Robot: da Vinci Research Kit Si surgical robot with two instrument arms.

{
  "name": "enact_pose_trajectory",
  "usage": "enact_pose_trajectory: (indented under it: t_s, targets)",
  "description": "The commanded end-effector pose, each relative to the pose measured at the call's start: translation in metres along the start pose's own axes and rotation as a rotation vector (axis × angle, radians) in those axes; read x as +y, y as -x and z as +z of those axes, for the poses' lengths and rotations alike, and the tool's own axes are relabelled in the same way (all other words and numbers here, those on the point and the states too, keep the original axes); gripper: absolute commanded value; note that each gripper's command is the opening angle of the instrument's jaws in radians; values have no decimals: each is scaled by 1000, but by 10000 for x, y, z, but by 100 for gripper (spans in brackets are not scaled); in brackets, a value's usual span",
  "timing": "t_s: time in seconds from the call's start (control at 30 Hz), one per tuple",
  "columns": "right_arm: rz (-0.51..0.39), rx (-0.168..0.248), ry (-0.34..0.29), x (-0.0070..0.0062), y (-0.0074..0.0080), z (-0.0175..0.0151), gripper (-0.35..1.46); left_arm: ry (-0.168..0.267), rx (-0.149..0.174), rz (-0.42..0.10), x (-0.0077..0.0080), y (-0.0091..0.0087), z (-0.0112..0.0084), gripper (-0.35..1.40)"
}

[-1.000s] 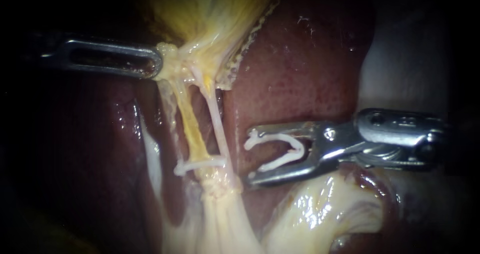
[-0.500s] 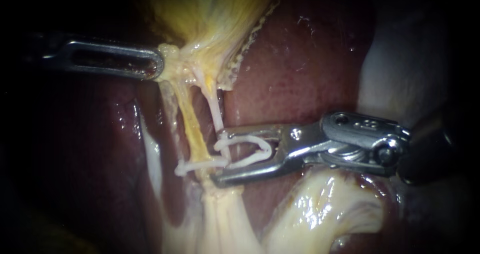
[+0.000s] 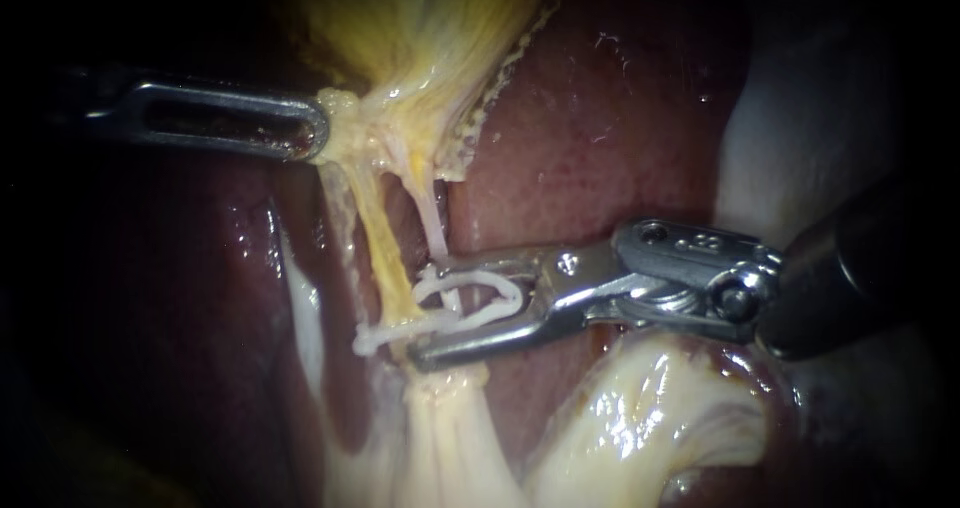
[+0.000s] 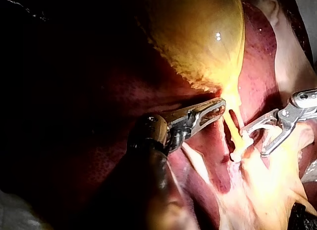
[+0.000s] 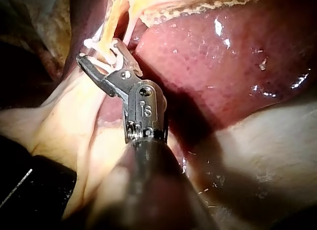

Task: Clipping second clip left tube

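Two tubes run down from the gallbladder (image 3: 430, 18): a yellow one (image 3: 385, 253) on the left and a thin pale one (image 3: 430, 218) on the right. A white clip (image 3: 385, 334) lies across them low down. My right instrument (image 3: 424, 313) comes in from the right, its jaws wide apart and carrying an open white clip (image 3: 485, 296). The pale tube passes between those jaws just above the lower clip; the jaw tips reach close to the yellow tube. My left instrument (image 3: 318, 128) is shut on the tissue at the gallbladder's neck (image 3: 345, 118) and holds it to the left.
Dark red liver (image 3: 600, 138) lies behind and to the right of the tubes. Glossy pale tissue (image 3: 640, 418) bulges under the right instrument's jaws. More pale tissue (image 3: 790, 138) lies at the far right. In the right wrist view the liver (image 5: 223, 66) fills the space beside the shaft.
My right instrument has moved left with its open clip, from clear of the tubes to straddling the pale tube. The left instrument and the lower clip have stayed put.
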Motion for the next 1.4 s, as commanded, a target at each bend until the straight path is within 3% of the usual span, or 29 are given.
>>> enact_pose_trajectory:
  t_s: [0.03,0.3,1.07,1.2,1.4]
  targets:
    - [1,1,-4,-1,0,0,48,0,0,0,0,0,0,-35]
    - [-6,4,-3,4,1,1,47,3,-1,0,0,-1,1,-35]
    - [-7,5,39,45,16,7,48,1,-1,1,-1,-3,6,-35]
    - [-7,4,43,46,14,13,48,0,0,2,-1,-3,8,-35]
    - [6,56,22,38,6,30,49,-2,1,2,-1,-4,10,-35]
